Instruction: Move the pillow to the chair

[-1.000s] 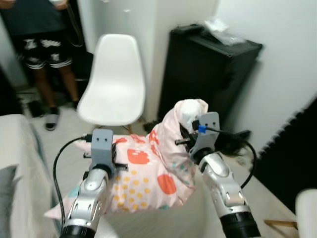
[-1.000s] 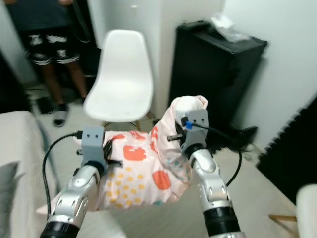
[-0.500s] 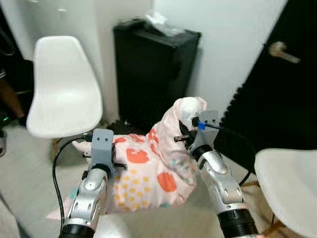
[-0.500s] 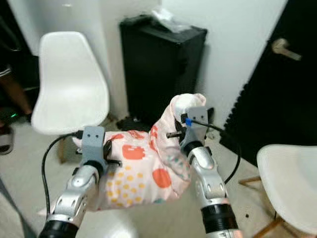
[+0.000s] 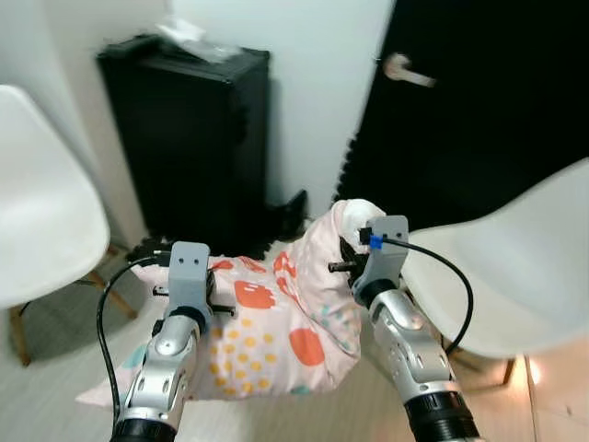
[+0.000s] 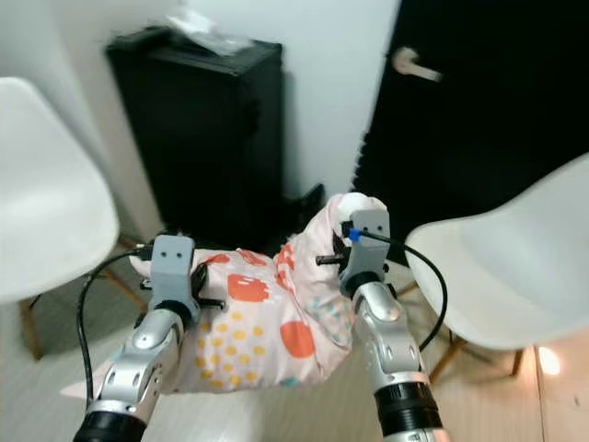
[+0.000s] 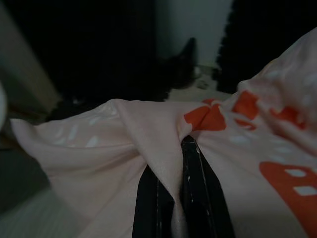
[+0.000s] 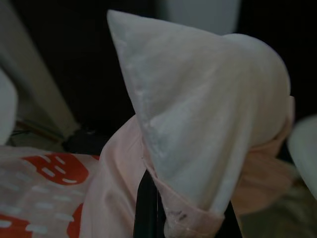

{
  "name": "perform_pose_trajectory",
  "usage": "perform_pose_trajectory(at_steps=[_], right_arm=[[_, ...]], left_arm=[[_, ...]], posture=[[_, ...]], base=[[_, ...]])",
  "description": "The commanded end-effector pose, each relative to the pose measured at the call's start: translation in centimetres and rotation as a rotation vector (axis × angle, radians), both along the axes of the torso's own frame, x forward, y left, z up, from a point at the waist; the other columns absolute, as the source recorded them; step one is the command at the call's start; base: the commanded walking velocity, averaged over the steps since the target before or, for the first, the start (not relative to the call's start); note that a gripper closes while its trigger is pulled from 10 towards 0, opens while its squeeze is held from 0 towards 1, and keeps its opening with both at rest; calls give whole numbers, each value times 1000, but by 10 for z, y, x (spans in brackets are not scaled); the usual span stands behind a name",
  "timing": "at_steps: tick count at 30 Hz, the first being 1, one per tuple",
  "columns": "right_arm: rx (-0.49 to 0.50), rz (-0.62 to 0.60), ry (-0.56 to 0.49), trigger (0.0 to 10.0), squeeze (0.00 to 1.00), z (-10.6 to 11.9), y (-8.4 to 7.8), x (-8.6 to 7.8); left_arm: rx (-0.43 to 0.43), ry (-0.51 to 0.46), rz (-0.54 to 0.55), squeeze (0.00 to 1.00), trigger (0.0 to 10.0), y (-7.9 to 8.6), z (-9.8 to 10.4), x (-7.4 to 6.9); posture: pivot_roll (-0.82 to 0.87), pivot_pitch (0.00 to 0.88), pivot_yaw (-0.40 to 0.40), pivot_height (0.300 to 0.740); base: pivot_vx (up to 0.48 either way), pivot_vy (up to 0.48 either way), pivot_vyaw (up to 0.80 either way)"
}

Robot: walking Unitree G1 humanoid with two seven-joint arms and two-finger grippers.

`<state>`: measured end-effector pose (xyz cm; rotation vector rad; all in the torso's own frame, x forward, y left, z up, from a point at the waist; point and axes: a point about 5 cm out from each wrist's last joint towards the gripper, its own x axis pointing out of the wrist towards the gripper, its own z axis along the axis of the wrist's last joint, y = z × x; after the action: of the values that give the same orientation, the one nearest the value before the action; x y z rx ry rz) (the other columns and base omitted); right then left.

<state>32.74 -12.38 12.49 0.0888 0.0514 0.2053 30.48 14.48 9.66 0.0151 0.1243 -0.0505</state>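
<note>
Swung rightward, the camera now faces a second chair [image 5: 515,267]; wrist views show both end effectors [image 7: 181,163] [image 8: 163,198] pinching pillow [image 5: 267,336] fabric.

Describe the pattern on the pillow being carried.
Pale pink soft pillow with orange blotches and yellow dots, clearest in the left eye view.

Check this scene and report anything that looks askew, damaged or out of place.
Nothing looks damaged or spilled. The pillow hangs unevenly: the right gripper pinches one corner high, the left gripper clamps a fold lower, so the middle sags and bunches. A white chair stands at the right, another white chair at the left.
</note>
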Motion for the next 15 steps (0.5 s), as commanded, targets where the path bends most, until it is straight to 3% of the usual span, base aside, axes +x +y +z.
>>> perform_pose_trajectory(at_steps=[1,15], right_arm=[[8,17,-20,10000,0,5,2,1],[2,15,10,10000,0,-6,-1,-2]], left_arm=[[-17,-36,-40,0,10000,-7,8,1],[-40,-21,-24,0,10000,-6,6,-1]], posture=[[30,78,-16,740],[35,65,-24,740]], base=[[0,0,-800],[0,0,-800]])
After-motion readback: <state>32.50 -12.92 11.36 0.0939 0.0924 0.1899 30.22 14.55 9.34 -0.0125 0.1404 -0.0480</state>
